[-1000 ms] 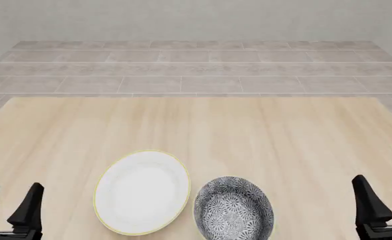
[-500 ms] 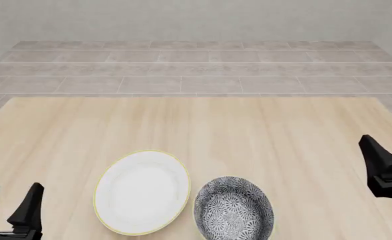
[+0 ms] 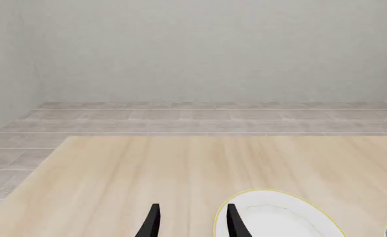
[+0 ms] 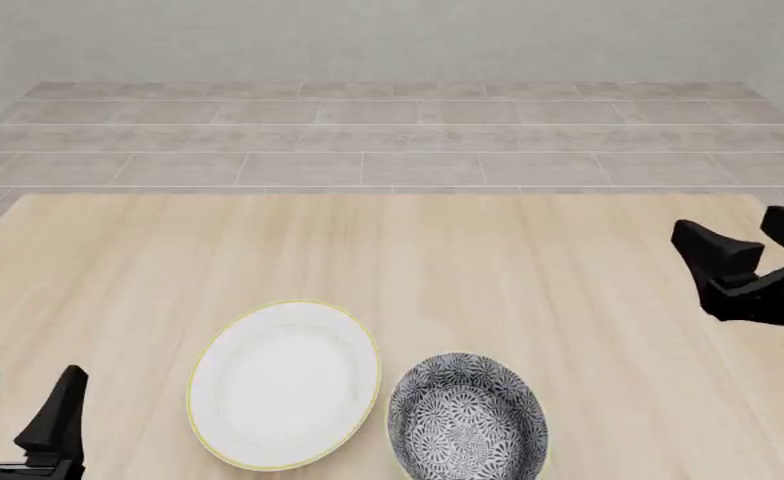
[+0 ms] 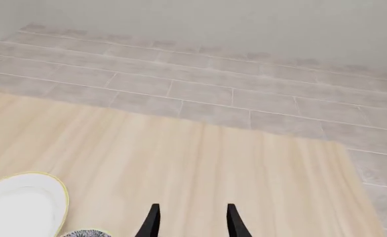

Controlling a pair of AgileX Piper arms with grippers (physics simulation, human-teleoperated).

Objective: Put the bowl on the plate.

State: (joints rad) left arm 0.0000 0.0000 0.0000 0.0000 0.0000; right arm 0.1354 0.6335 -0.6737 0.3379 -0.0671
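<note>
Two end effectors empty, bowl off the plate

Right end effector (image 4: 752, 245) hovers wide apart over the counter's (image 4: 499, 260) right edge; left end effector (image 4: 19, 405) waits spread at the near left corner. Bowl (image 4: 468, 420) sits just right of plate (image 4: 283, 385), near edge.

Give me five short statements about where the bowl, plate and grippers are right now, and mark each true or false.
1. The bowl sits on the plate. False: it stands on the table, beside the plate.
2. The right gripper is open and holds nothing. True.
3. The plate is plain white with a yellow rim line. True.
4. The left gripper grips the plate. False: it is open, off to the plate's left.
5. The bowl is empty. True.
</note>
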